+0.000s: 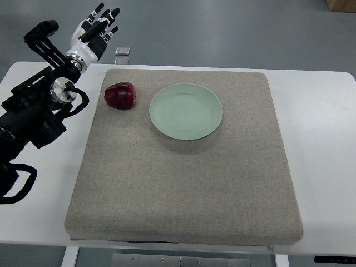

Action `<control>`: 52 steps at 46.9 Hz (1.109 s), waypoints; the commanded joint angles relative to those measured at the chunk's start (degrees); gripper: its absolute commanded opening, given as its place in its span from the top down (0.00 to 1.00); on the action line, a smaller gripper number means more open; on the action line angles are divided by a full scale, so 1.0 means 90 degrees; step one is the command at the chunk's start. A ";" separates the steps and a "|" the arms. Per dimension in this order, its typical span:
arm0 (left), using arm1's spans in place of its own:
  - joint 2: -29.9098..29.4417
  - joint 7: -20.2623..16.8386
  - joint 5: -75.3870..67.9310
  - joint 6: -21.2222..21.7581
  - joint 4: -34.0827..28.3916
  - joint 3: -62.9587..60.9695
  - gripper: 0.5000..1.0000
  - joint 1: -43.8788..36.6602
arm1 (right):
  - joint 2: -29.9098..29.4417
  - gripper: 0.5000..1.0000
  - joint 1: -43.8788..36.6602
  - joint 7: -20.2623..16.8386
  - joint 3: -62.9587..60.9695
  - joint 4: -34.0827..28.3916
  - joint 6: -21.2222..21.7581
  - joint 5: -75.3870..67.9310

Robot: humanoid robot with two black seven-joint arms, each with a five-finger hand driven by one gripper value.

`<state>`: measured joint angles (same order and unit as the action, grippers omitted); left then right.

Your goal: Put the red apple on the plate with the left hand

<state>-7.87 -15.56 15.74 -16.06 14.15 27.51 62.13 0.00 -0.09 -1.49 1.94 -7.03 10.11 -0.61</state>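
A dark red apple (120, 95) lies on the grey mat (183, 183), just left of a pale green plate (186, 110). The plate holds nothing. My left hand (98, 28) is raised beyond the table's far left corner, above and left of the apple, with its fingers spread and holding nothing. Its black arm (33, 111) comes in along the left edge. The right arm does not show.
The mat lies on a white table (317, 122). A small clear block (123, 51) sits just beyond the table's far edge, near my left hand. Grey floor lies beyond the table.
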 commanded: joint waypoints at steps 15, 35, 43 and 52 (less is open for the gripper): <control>-0.0004 -0.0234 -0.0021 0.0017 -0.0010 0.0000 0.02 -0.0019 | 0.0000 0.14 0.0000 0.0000 0.0000 0.0000 0.0000 0.0000; 0.0006 -0.0254 -0.0011 0.0007 0.0009 0.0000 0.02 -0.0019 | 0.0000 0.14 0.0000 0.0000 0.0000 0.0000 0.0000 0.0000; 0.0006 -0.0254 -0.0011 0.0007 0.0010 0.0000 0.02 -0.0038 | 0.0000 0.14 0.0000 0.0000 0.0000 0.0000 0.0000 0.0000; 0.0006 -0.0254 -0.0011 0.0007 0.0010 0.0000 0.02 -0.0087 | 0.0000 0.14 0.0000 0.0000 0.0000 0.0000 0.0000 0.0000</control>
<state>-7.82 -17.85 15.65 -16.00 14.33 27.51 61.44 0.00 -0.09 -1.49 1.91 -7.03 10.11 -0.62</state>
